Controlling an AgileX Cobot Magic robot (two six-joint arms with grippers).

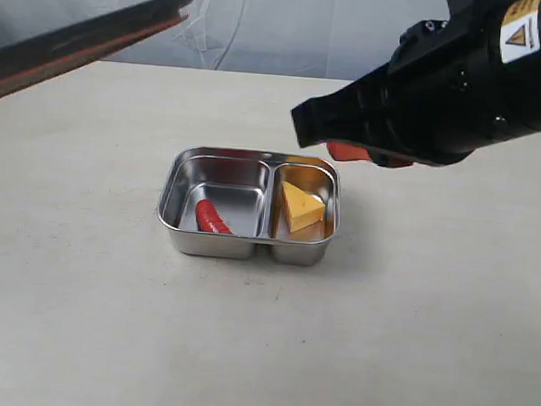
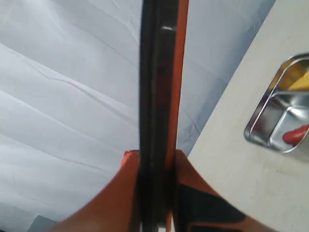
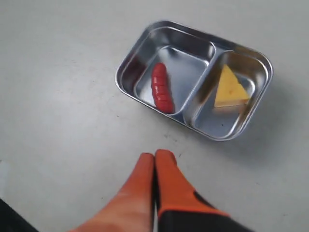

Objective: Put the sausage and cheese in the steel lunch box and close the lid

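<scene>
The left pincer (image 2: 155,157) was clamped on one edge of the lid (image 1: 77,45), holding it tilted in the air well to the left of the steel lunch box (image 1: 172,185), probably so that the tray was free from above. The sausage (image 3: 162,88) lay in the larger compartment and the cheese (image 3: 230,89) lay flat in the smaller one, so both items looked to be loaded. The right pincer (image 3: 155,158) was clenched with nothing between its fingers, hovering over the worktop (image 1: 428,344) near the box, seemingly out of the lid's way. What remained, by this reading, was to bring the lid over the box, level it and press it onto the rim.
</scene>
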